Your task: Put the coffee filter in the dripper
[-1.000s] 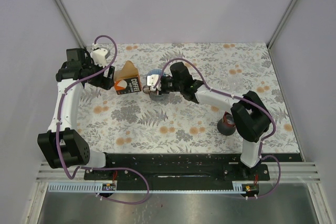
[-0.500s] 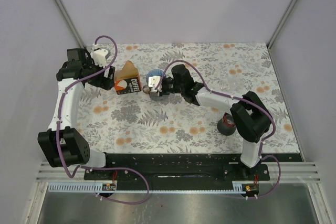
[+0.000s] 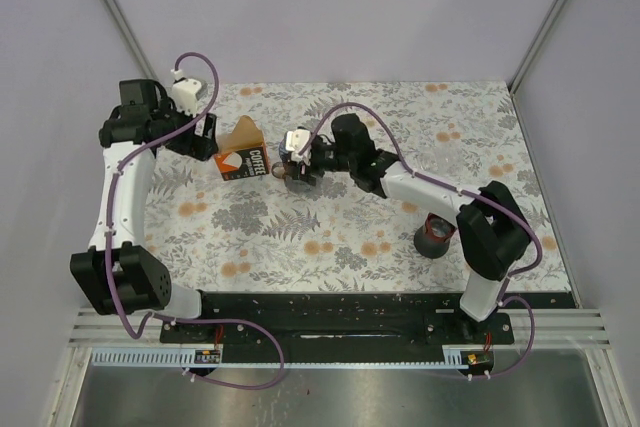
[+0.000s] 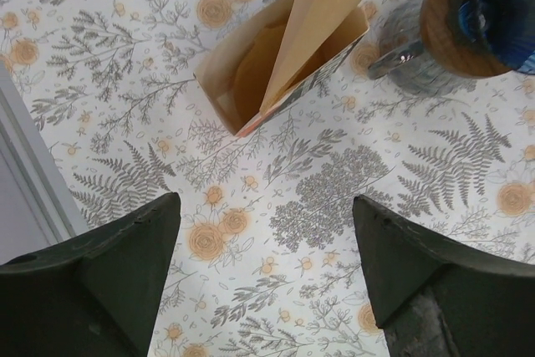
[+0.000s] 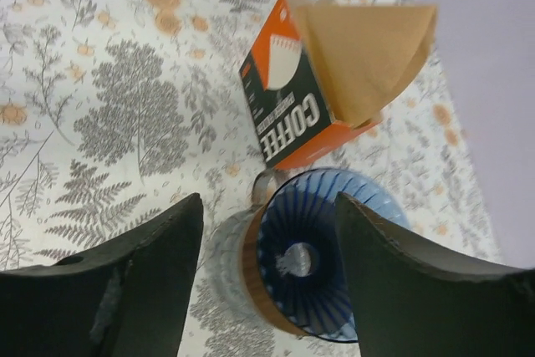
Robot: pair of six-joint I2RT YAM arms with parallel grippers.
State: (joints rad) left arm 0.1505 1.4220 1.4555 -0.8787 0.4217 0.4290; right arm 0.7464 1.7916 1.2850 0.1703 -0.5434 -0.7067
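Currently the right gripper (image 5: 269, 223) hangs over the blue dripper (image 5: 297, 269), jaws spread and gripping nothing. The left gripper (image 4: 266, 232) stands wide apart above the table (image 4: 100, 56), also holding nothing. A brown paper filter (image 5: 368, 43) sticks up out of the coffee box (image 5: 280, 119), just beside the dripper.

A floral tablecloth (image 3: 330, 247) of grey ferns and orange blossoms is covering the table. A small dark round container (image 3: 432, 239) is sitting on it toward four o'clock in the overhead view. Metal posts (image 3: 118, 17) are rising at eleven and one o'clock against plain lilac walls (image 3: 330, 7), and a black base plate (image 3: 330, 312) is lying along the six o'clock edge.
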